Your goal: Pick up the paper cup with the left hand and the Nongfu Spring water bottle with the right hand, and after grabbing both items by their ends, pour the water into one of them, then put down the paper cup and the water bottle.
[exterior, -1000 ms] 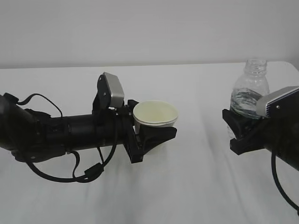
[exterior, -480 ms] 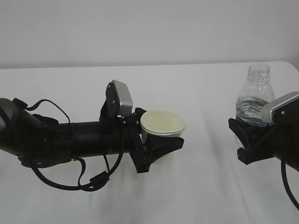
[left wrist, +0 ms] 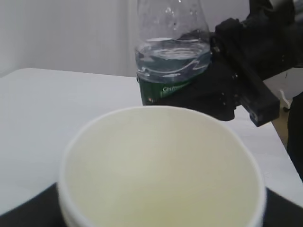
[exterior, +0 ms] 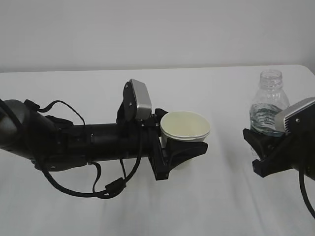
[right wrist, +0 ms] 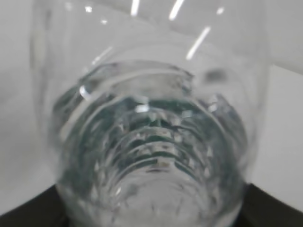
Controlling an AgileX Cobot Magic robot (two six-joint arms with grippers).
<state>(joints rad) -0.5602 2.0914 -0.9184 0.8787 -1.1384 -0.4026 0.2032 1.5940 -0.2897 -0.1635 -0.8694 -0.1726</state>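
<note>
Paper cup sits clamped just under its rim in the left claw, upright, mouth up, lifted clear of the tabletop. In the left wrist view the cup looks empty and dry inside. Landmark is the cup; everything else is placed from it.

Right of the cup and apart from it, with a clear gap between: the Nongfu Spring water bottle, upright, no cap on the neck, gripped around its lower part by the right claw. Water fills roughly up to the shoulder, green label band just under it. The right wrist view is filled by the bottle's ribbed body, jaws clenched on it at the bottom edge.

Risks, as I judge them:
- Open neck, so any early tilt spills water onto the tabletop short of the cup.
- Neck not yet over the rim; pouring across this gap would miss.
- Thin cup wall could crush or slip in the grip once water weight is added.
- Fast tilt could splash over the rim.
- Claws could knock together as they close in.

Count: one cup, one bottle, two claws, one tabletop. Behind the cup, only a plain wall.
</note>
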